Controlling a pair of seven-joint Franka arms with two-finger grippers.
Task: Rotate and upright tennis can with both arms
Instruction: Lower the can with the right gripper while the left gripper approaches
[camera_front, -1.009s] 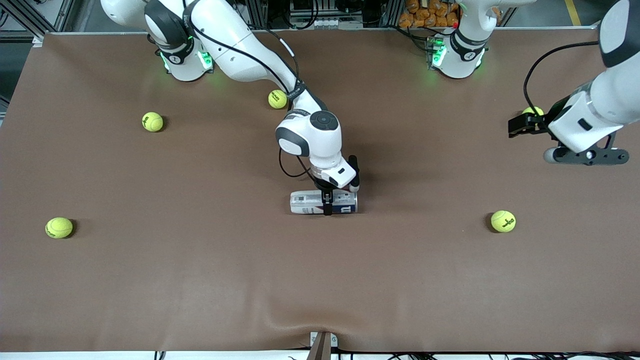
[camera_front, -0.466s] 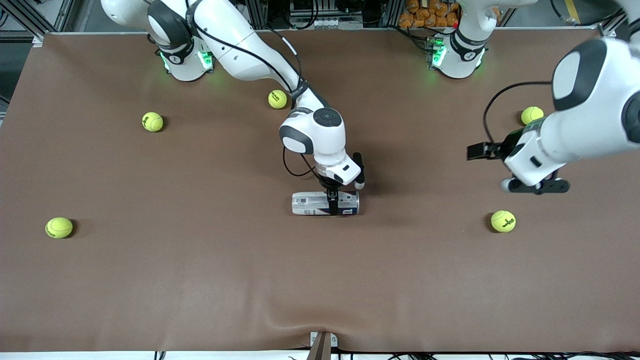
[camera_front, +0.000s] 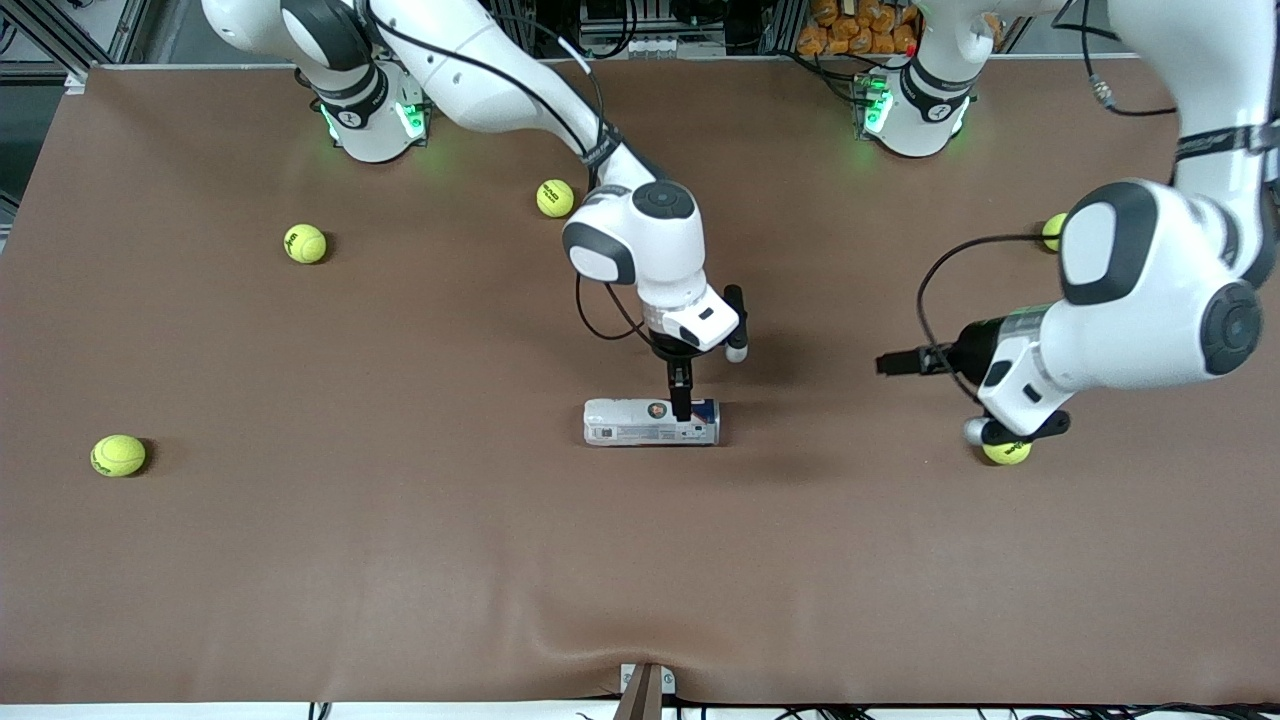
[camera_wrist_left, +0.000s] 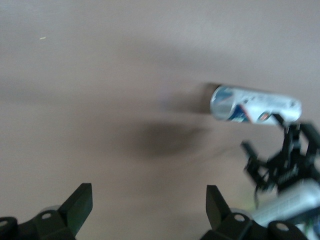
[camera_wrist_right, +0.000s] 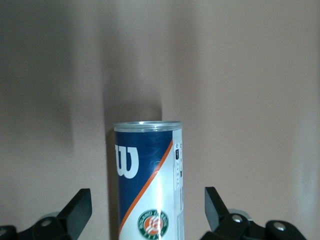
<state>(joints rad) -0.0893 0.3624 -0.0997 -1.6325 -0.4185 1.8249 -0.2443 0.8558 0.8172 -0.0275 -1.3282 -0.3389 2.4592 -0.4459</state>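
The right end effector (camera_front: 681, 400) has released and risen, fingers wide, above the lying tennis can (camera_front: 650, 422); left end effector (camera_wrist_left: 150, 210) wide.

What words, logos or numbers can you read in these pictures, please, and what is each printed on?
"W": large white logo on the navy part of the tennis can, which lies on the table.
Round red-and-green emblem lower on the can: its lettering is too small to read.
Fine print and barcode on the can's white panel: unreadable.
Dark marks on the tennis balls: too small to read.

The left arm (camera_front: 1150, 290) is covering part of two tennis balls (camera_front: 1006, 452). The tennis can (camera_wrist_right: 149, 180) is running off the right wrist view's edge.
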